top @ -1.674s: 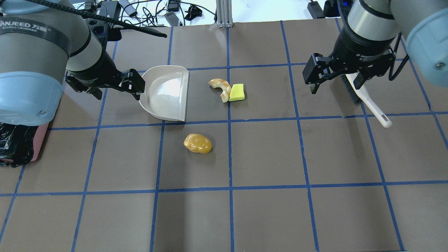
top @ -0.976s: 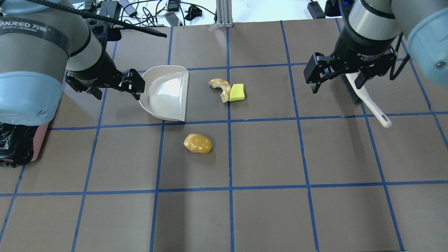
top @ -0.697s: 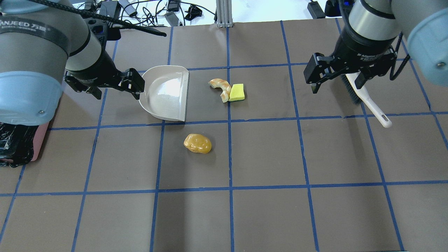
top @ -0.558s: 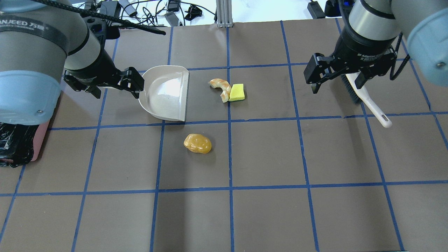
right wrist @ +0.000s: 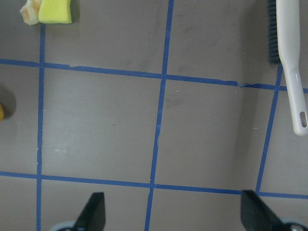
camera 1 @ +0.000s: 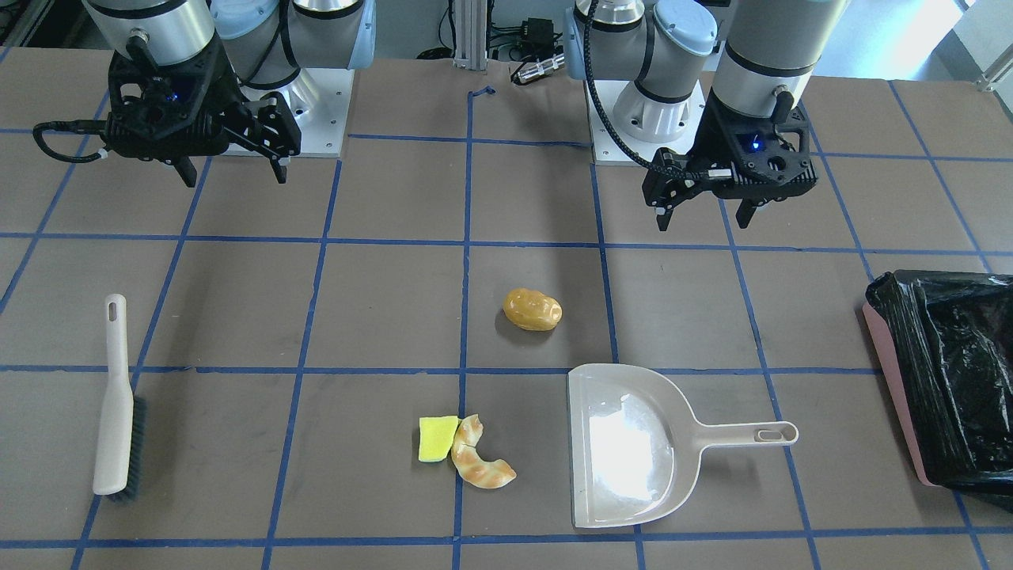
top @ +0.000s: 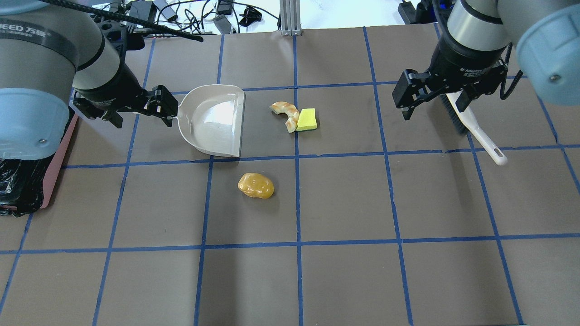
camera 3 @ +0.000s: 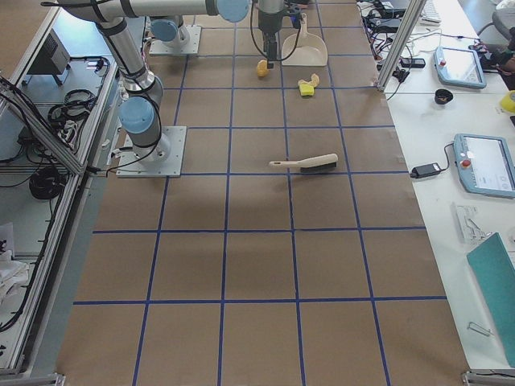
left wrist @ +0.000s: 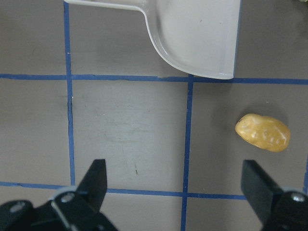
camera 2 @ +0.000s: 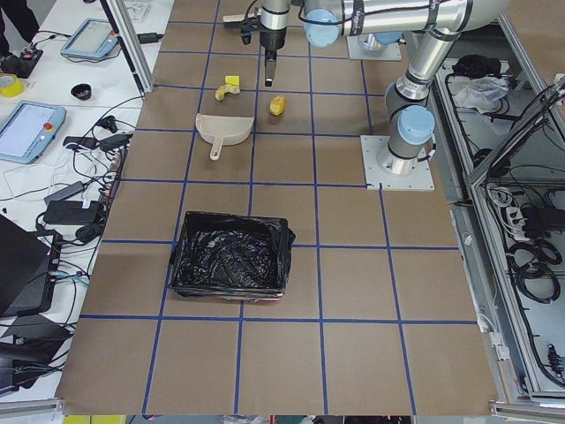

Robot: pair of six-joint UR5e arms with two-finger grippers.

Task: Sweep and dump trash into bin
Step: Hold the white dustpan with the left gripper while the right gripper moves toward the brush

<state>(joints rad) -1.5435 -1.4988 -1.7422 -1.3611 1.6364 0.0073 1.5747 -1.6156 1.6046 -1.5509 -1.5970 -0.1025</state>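
As the front camera faces the robot, left gripper (camera 1: 703, 214) and right gripper (camera 1: 234, 170) hang wide open, empty, above the desk (camera 1: 380, 317). Roll (camera 1: 533, 309), touching croissant (camera 1: 480, 465) and sponge (camera 1: 437, 438) lie near the dustpan (camera 1: 578, 451); the bin (camera 1: 890, 372) is on the desk. Overhead, the left arm partly reads "EED".

left pincer (top: 144, 121) drawn away from the dustpan (top: 213, 120) — shifted toward the bin (top: 54, 163), dustpan's back rim now uncovered
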